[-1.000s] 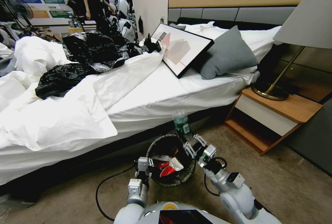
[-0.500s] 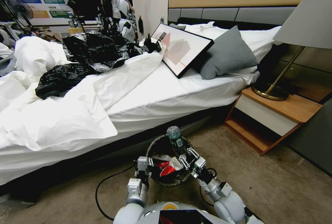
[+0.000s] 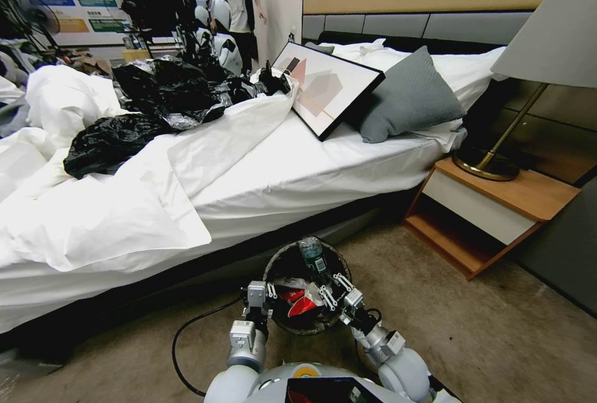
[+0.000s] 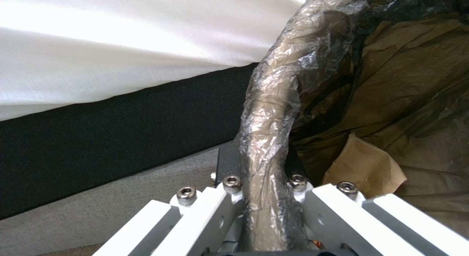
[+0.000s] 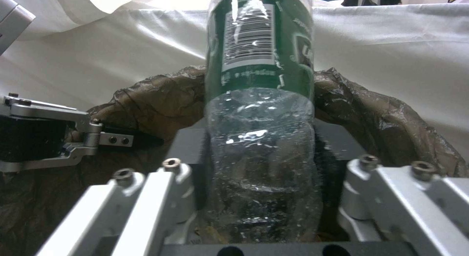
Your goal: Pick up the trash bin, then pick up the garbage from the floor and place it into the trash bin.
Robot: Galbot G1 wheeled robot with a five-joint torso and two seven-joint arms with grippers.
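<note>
Over the bin's mouth, the right gripper (image 3: 330, 291) pinches a bottle (image 3: 313, 256) by its clear neck end, green label end pointing away, so it can drop in beside the wrappers (image 3: 297, 301) below. The left gripper (image 3: 257, 301) is clamped on the bin (image 3: 281, 264)'s bag-wrapped rim, steadying it beside the bed (image 3: 298, 173).

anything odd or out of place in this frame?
Yes: shiny black plastic bags are heaped on the white bedding, and a framed picture lies tilted on the bed against a grey pillow. By the trash bin, held by the left hand, nothing has spilled; the right hand holds the bottle over it.
</note>
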